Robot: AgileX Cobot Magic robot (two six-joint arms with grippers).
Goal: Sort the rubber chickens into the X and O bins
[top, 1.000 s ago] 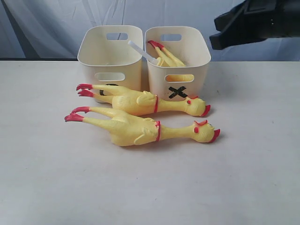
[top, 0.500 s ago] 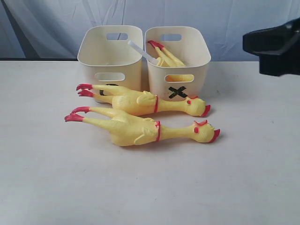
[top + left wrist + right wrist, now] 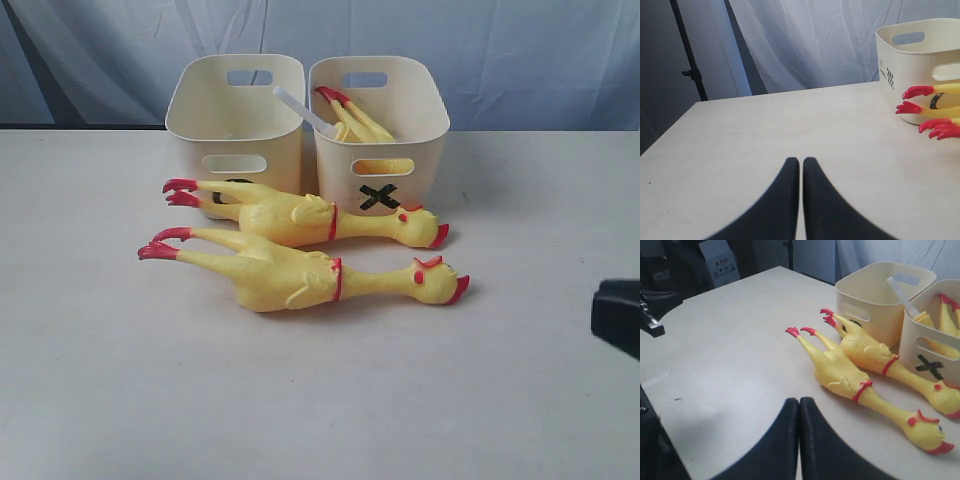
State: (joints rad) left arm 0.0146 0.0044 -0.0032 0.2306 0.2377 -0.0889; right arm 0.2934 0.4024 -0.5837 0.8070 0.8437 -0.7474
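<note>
Two yellow rubber chickens lie side by side on the table in front of the bins, heads to the right: a near one (image 3: 290, 275) and a far one (image 3: 290, 215). A third chicken (image 3: 360, 125) sits in the X bin (image 3: 425, 110), red feet up. The far chicken's legs mostly hide the black mark on the left bin (image 3: 200, 110). My right gripper (image 3: 799, 401) is shut and empty, high over the table short of the near chicken (image 3: 840, 372). Only a black part of the right arm (image 3: 617, 315) shows at the exterior view's right edge. My left gripper (image 3: 801, 160) is shut and empty, well away from the chickens' red feet (image 3: 915, 92).
A white flat strip (image 3: 300, 108) leans across the rims between the two bins. A blue-grey curtain (image 3: 500, 50) hangs behind the table. The table's left edge and a dark stand (image 3: 690, 65) show in the left wrist view.
The right arm has moved from the upper right of the exterior view to low at its right edge. The chickens and bins have not moved.
</note>
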